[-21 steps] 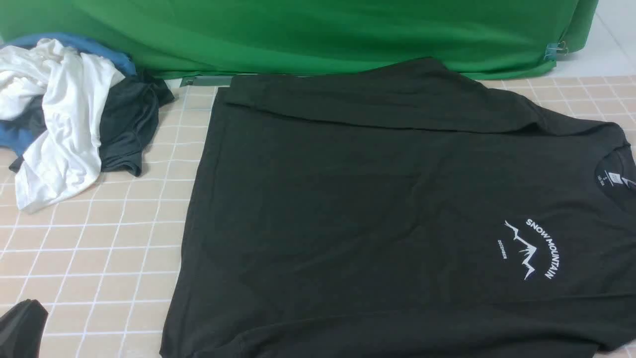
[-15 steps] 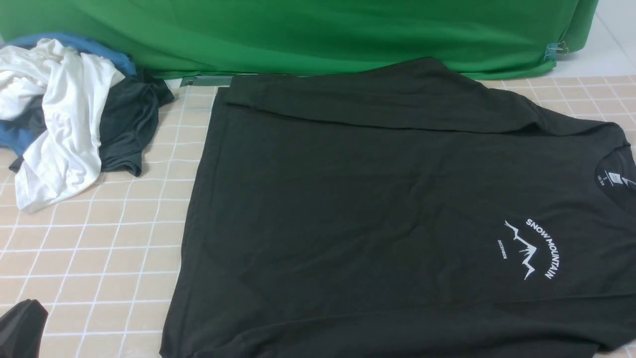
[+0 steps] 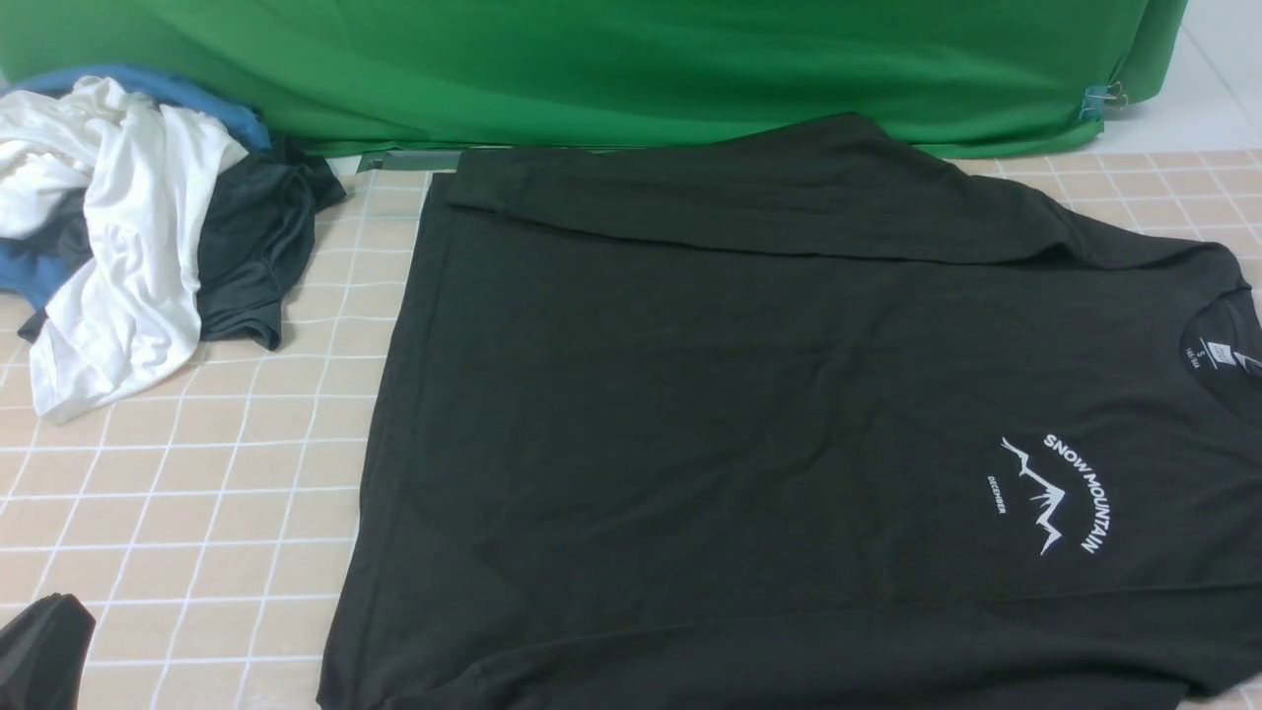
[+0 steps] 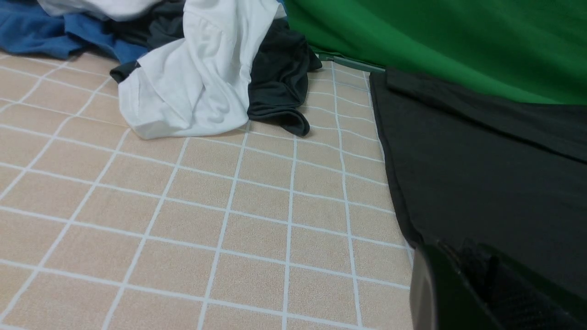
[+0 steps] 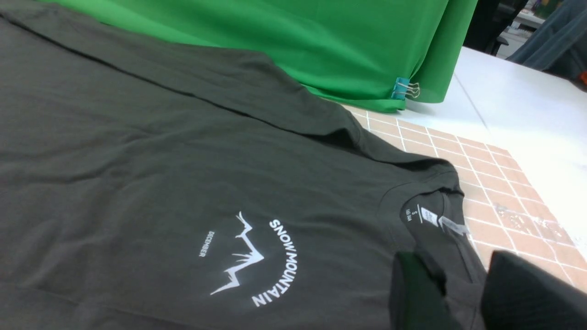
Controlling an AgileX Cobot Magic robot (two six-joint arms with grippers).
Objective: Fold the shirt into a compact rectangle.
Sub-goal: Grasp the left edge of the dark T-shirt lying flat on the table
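The black shirt (image 3: 749,414) lies flat on the tiled mat, chest up, with its white mountain logo (image 3: 1060,493) toward the right and its far sleeve and side folded inward. The collar and white neck label (image 5: 431,216) sit at the right edge. My left gripper (image 3: 49,636) shows as a dark shape at the lower left corner, apart from the shirt's hem, and it is shut on nothing (image 4: 477,284). My right gripper (image 5: 463,293) hovers well above the table with its jaws apart, and only the lying fabric shows between them. The front view does not show it.
A pile of clothes lies at the back left: a white garment (image 3: 128,247), a dark grey one (image 3: 251,247) and a blue one (image 3: 30,271). A green cloth (image 3: 631,69) hangs along the back, held by a binder clip (image 3: 1104,97). A white tabletop (image 5: 527,114) lies beyond the mat.
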